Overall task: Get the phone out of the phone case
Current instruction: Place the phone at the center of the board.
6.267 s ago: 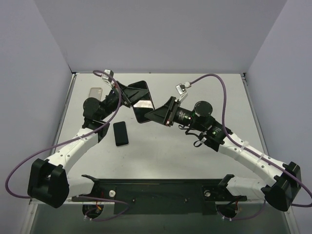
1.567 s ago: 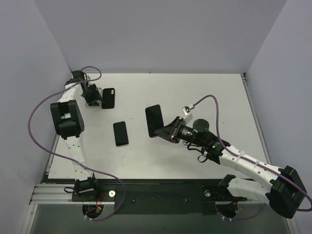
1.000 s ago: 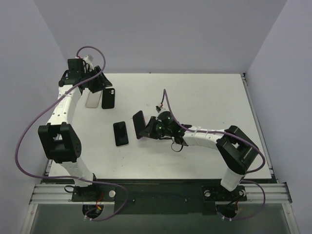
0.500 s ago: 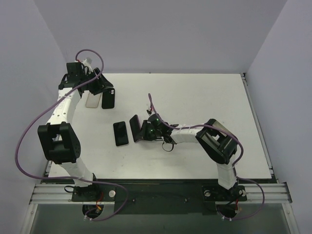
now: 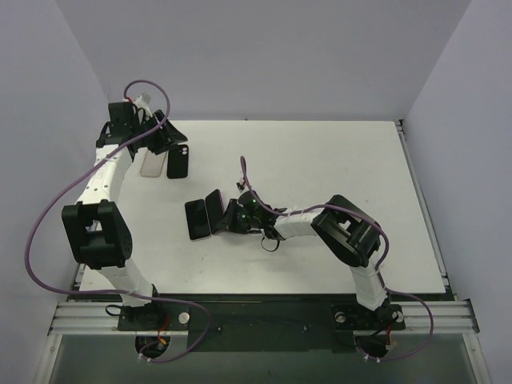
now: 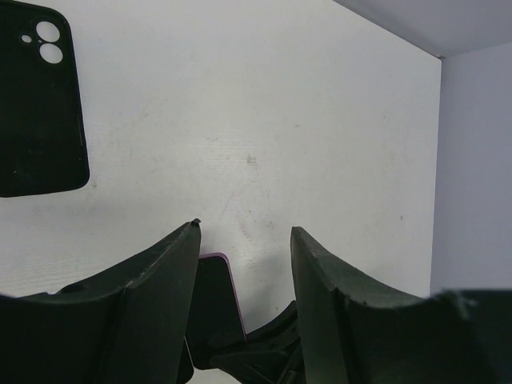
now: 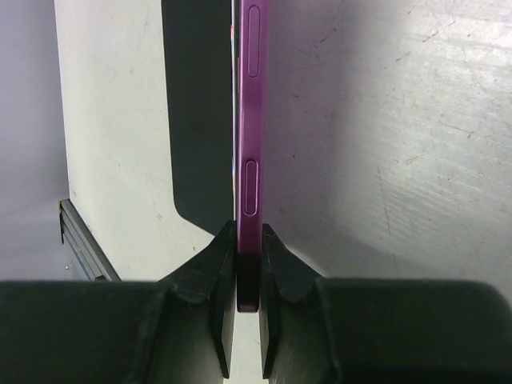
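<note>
My right gripper [image 5: 226, 216] is shut on the purple phone [image 5: 213, 205] and holds it on edge, low over the table. In the right wrist view the phone [image 7: 247, 120] stands edge-on between the shut fingers of the right gripper [image 7: 247, 237]. The empty black phone case [image 5: 178, 162] lies flat at the far left, with its camera holes showing in the left wrist view [image 6: 40, 104]. My left gripper [image 5: 165, 142] hovers just behind the case. It is open and empty in its wrist view [image 6: 244, 234].
A second black phone [image 5: 196, 220] lies flat just left of the held phone, and shows in the right wrist view [image 7: 200, 120]. A clear case [image 5: 150, 165] lies left of the black case. Walls enclose the table on the left, back and right.
My right gripper has carried the purple phone left and down, close beside the flat black phone. The left arm has moved over to the black case at the far left.
</note>
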You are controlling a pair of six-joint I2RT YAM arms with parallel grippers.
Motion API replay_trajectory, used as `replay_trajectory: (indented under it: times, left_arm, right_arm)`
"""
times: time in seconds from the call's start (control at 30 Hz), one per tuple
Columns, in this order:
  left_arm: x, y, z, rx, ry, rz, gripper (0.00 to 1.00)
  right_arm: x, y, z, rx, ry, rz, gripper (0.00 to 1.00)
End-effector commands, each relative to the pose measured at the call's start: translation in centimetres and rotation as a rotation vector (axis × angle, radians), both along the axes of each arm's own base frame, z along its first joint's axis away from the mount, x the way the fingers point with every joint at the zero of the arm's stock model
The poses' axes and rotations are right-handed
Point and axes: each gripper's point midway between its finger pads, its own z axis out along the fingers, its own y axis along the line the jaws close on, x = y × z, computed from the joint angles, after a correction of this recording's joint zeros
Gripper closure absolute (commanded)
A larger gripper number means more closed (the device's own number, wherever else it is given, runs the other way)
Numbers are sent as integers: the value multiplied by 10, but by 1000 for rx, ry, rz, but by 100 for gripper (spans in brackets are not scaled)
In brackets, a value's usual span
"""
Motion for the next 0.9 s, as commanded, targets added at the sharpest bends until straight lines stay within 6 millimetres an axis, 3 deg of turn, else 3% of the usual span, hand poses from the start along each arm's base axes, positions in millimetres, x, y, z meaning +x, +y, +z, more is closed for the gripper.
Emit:
replay_trajectory:
  times: [0.0, 0.1, 0.33, 0.43, 0.63, 0.73, 0.83, 0.87]
  left_arm:
    - [6, 4, 15, -30, -62, -2, 41]
    - [7, 8, 14, -36, -61, 6, 41]
    - [9, 12, 8, -37, -49, 10, 41]
    - [9, 11, 8, -39, -49, 8, 41]
    - [8, 10, 11, -41, -58, 2, 41]
    - [7, 10, 10, -40, -57, 0, 41]
    - [7, 10, 11, -40, -59, 2, 41]
    - [7, 10, 12, -34, -62, 3, 41]
  right_arm:
    - [-9, 11, 13, 72, -27, 3, 90]
    - [-10, 15, 17, 126, -7, -22, 86]
    - [-13, 11, 18, 116, 5, -44, 64]
    - [-13, -9, 11, 5, -10, -66, 57]
    - [-26, -32, 6, -163, -27, -24, 20]
    - [-34, -43, 16, -248, -91, -12, 15]
    - [-39, -71, 23, -405, -148, -44, 13]
    - [-35, -81, 36, -442, -208, -83, 13]
